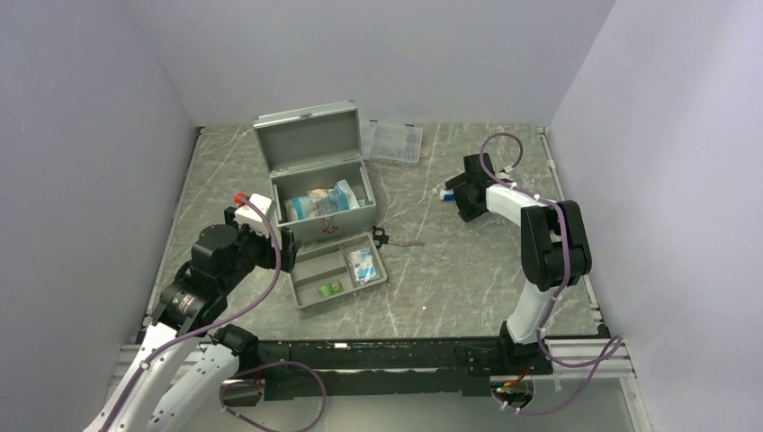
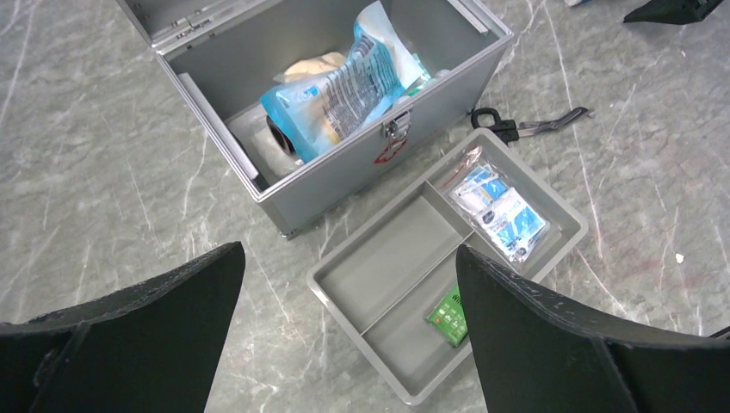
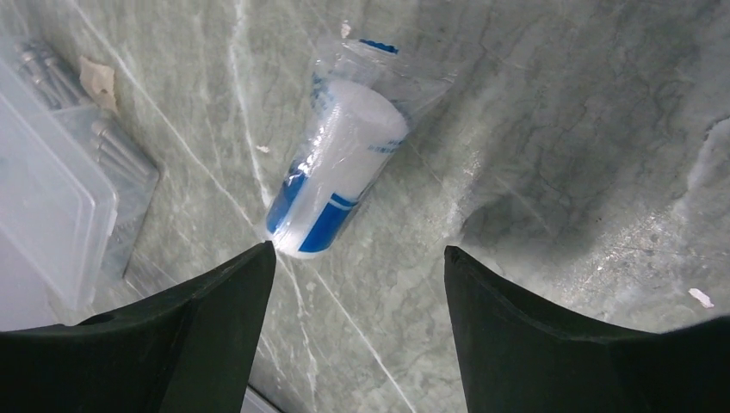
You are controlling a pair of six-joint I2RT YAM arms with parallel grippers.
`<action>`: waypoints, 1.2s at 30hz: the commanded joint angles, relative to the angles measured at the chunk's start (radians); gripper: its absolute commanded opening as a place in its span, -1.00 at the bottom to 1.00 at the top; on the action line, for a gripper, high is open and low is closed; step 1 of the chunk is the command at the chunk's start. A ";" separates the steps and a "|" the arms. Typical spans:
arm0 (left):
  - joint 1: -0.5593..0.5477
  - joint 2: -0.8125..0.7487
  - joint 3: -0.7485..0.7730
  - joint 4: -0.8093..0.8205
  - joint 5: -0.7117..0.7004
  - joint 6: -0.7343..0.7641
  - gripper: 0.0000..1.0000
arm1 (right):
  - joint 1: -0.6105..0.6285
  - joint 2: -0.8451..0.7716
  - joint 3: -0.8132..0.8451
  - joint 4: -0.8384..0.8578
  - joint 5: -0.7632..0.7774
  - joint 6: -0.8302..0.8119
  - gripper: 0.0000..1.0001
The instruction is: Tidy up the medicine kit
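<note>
1. While the medicine kit [image 1: 315,180] stood open on the left half of the table [image 1: 468,270], a divided tray [image 2: 379,275] lay just before it.
2. The left gripper [image 2: 349,251] hung above them, fingers spread wide, empty.
3. The right gripper [image 3: 357,249], fingers apart, hung over a wrapped gauze roll [image 3: 344,163], gripping nothing.

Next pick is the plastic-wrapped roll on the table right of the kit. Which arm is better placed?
Right. The right gripper hangs just over the wrapped roll, jaws apart, nothing held. The left gripper is open over the divided tray beside the medicine kit, well away from the roll.
</note>
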 commanded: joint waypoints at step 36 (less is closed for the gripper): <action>0.004 0.016 -0.025 0.012 0.071 -0.007 0.99 | -0.038 0.042 0.003 0.093 -0.014 0.015 -0.84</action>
